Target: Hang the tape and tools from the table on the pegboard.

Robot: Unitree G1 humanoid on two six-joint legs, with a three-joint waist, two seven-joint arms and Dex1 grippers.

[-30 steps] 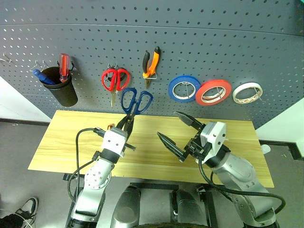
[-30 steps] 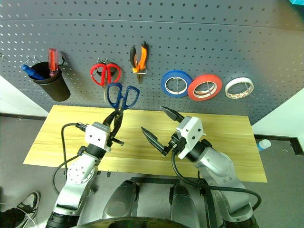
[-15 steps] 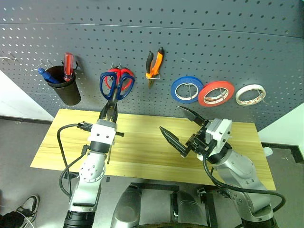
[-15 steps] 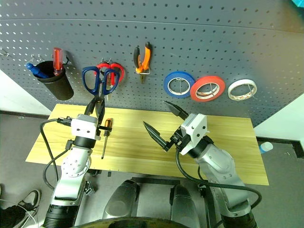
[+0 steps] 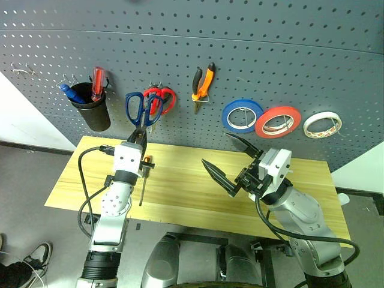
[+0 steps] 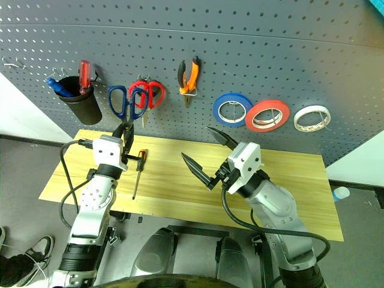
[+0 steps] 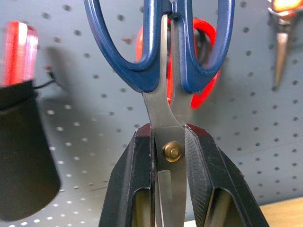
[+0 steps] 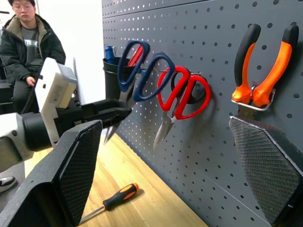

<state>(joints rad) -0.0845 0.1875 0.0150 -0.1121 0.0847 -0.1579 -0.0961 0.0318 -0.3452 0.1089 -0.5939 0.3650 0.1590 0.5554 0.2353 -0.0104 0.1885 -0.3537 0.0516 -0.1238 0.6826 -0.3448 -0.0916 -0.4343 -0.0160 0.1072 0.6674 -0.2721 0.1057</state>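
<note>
Left wrist view: left gripper clamping blue-handled scissors by blades; risking snagging red-handled scissors. Right gripper hanging open, empty.

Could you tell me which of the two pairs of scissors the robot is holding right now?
The blue-handled scissors, clamped by the blades in the left gripper. The red-handled scissors hang on the pegboard just behind, untouched.

The left pincer grips blue scissors by the blades, handles up against the pegboard beside red scissors. A screwdriver lies on the tabletop. The right pincer gapes empty.
</note>
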